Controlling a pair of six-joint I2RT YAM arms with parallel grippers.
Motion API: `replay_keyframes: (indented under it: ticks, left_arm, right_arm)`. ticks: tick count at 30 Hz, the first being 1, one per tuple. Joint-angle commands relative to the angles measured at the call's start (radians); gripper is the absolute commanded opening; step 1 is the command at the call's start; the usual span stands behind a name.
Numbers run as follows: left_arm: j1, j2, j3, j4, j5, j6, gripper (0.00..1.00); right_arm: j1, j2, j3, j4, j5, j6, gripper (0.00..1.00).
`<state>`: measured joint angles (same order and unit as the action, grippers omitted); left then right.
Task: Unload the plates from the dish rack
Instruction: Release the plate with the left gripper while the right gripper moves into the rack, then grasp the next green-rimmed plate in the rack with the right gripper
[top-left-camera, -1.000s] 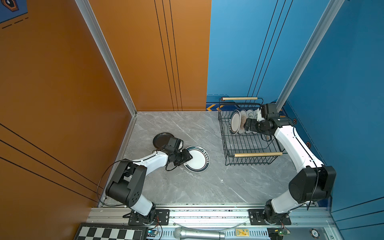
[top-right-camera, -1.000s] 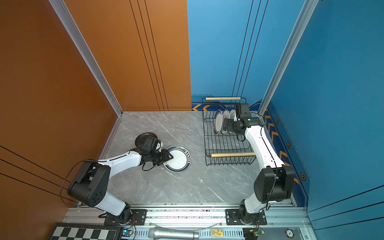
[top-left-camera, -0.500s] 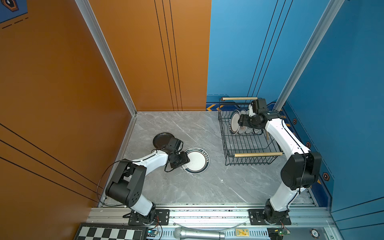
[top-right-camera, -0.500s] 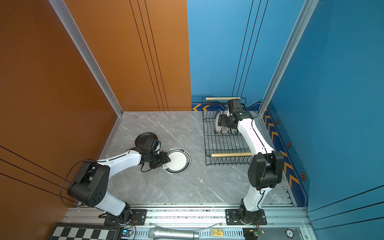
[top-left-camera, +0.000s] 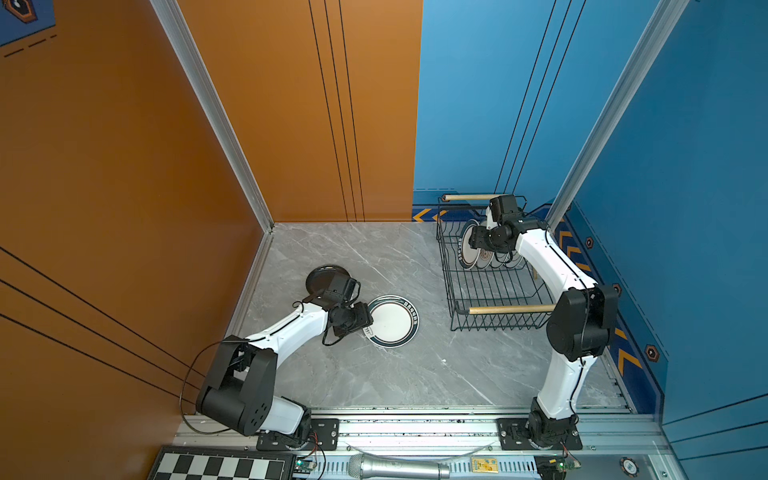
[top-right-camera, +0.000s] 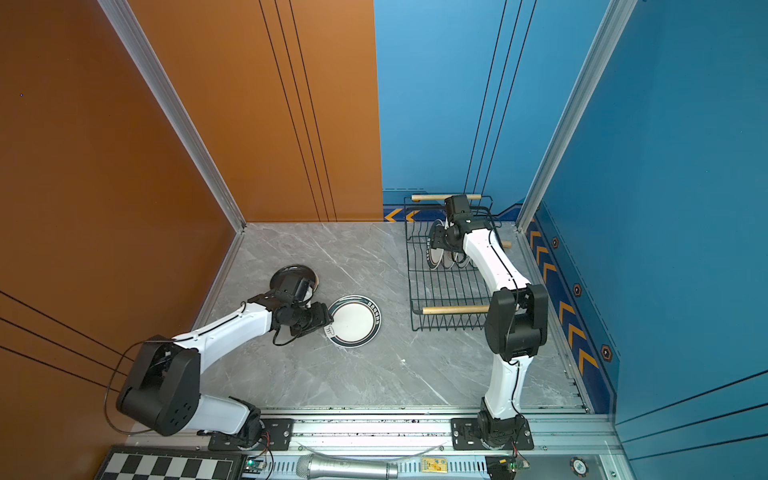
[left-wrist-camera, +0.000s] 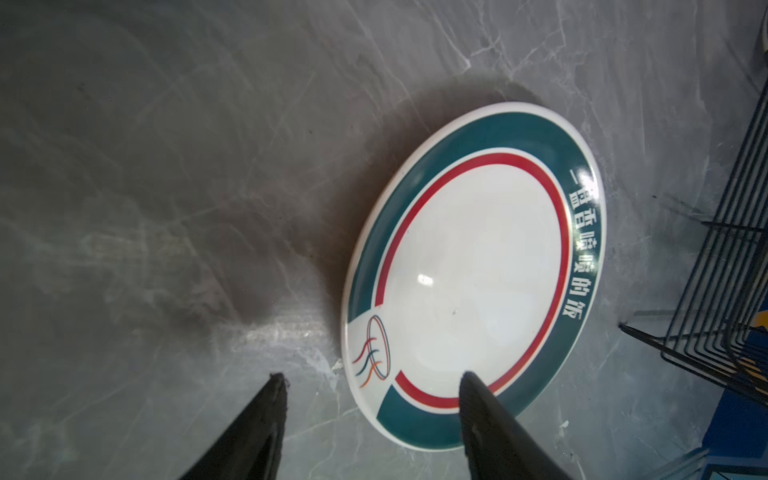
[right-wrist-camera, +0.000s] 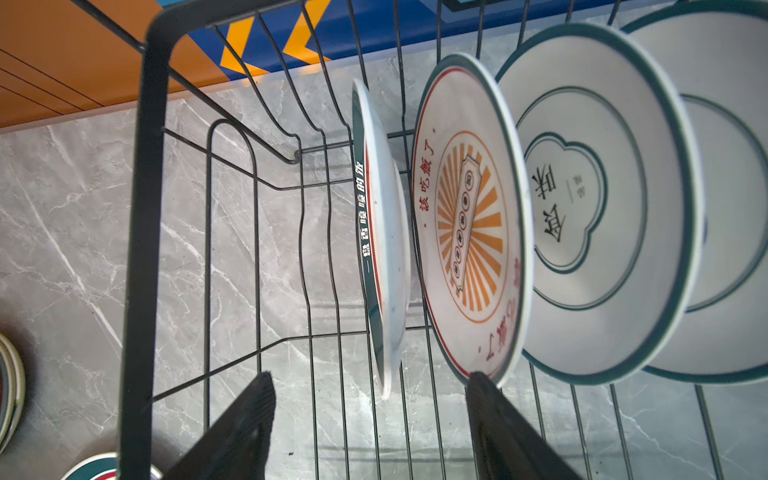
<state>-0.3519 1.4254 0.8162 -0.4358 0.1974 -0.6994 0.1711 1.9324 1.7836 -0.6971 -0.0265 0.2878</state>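
The dish rack (top-left-camera: 511, 309) (top-right-camera: 455, 309) stands at the right rear, and several white plates are upright in its far end. My right gripper (right-wrist-camera: 372, 378) (top-left-camera: 473, 241) is open inside the rack. Its fingers straddle the edge of the teal-rimmed plate (right-wrist-camera: 380, 249) without touching it, beside the sunburst plate (right-wrist-camera: 469, 224). Another teal-rimmed plate (top-left-camera: 392, 321) (top-right-camera: 355, 322) (left-wrist-camera: 469, 266) lies flat on the table. My left gripper (left-wrist-camera: 372, 380) (top-left-camera: 368, 320) is open at its rim, one finger over the plate and one over the table. Behind my left wrist lies a dark plate (top-left-camera: 326, 276) (top-right-camera: 291, 276).
Orange and blue walls close the table at the left, rear and right. The near half of the rack (right-wrist-camera: 141, 249) holds no plates. A checkerboard (top-left-camera: 216, 465) and a microphone (top-left-camera: 399, 467) lie on the front rail.
My right gripper moved left along the row of plates to the teal-rimmed one, and its jaws narrowed. My left gripper opened wider at the rim of the plate lying on the table.
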Motion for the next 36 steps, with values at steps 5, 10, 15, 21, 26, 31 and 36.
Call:
replay_keyframes:
  ticks: [5, 10, 15, 21, 26, 31, 36]
  left_arm:
    - [0.038, -0.111, -0.003, -0.097, -0.053, 0.028, 0.67]
    - [0.073, -0.167, -0.024, -0.113, -0.054, 0.027, 0.68]
    - [0.109, -0.223, -0.044, -0.113, -0.051, 0.023, 0.68]
    - [0.140, -0.293, -0.067, -0.112, -0.050, 0.015, 0.69]
    - [0.170, -0.325, -0.081, -0.112, -0.033, 0.011, 0.70]
    - [0.177, -0.321, -0.087, -0.113, -0.024, 0.010, 0.70]
    - [0.182, -0.318, -0.092, -0.108, -0.021, 0.011, 0.70]
  right_arm:
    - [0.003, 0.090, 0.086, 0.002, 0.031, -0.001, 0.67]
    - [0.004, 0.133, 0.113, 0.002, 0.037, -0.001, 0.65]
    - [0.010, 0.173, 0.123, 0.015, 0.038, -0.003, 0.61]
    - [0.016, 0.201, 0.136, 0.025, 0.060, -0.004, 0.54]
    - [0.025, 0.215, 0.136, 0.040, 0.066, -0.004, 0.46]
    - [0.034, 0.215, 0.133, 0.042, 0.078, -0.006, 0.36]
    - [0.036, 0.216, 0.125, 0.043, 0.082, -0.014, 0.28]
